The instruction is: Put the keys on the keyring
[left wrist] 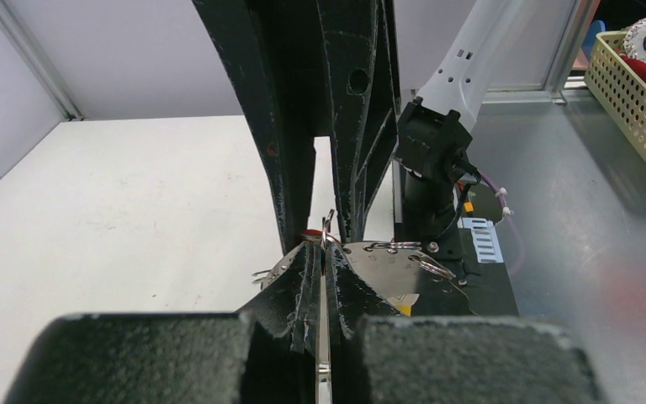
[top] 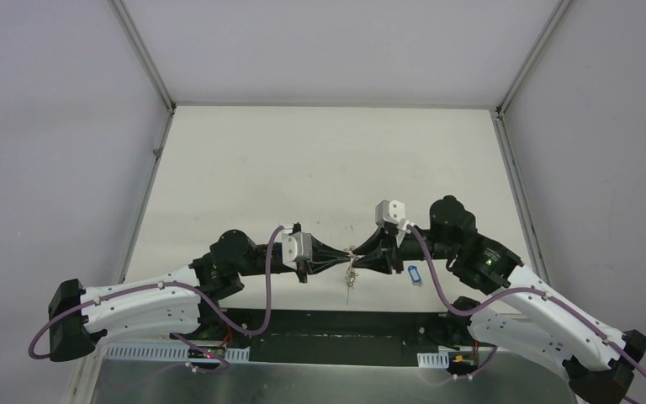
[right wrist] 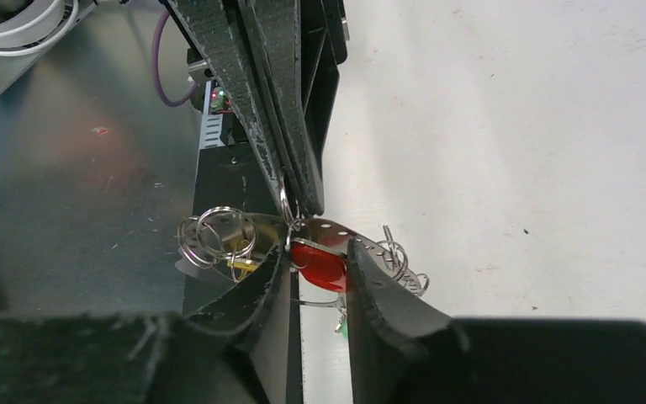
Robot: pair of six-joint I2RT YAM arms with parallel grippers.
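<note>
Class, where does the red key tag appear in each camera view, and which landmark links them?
Top external: too small to make out.
Left wrist: red key tag, centre, just above own fingertips.
Right wrist: lower centre, between own fingers.
Shared landmark: left claw, bottom in left wrist, top in right wrist.

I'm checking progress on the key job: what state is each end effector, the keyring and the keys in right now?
Left end effector: shut on the keyring.
Right end effector: jaws apart around the red-tagged key; grip unclear.
Keyring: held off the table, split rings dangling from it.
Red-tagged key: between the right jaws, at the keyring.
Blue-tagged key: lying loose on the table.
</note>
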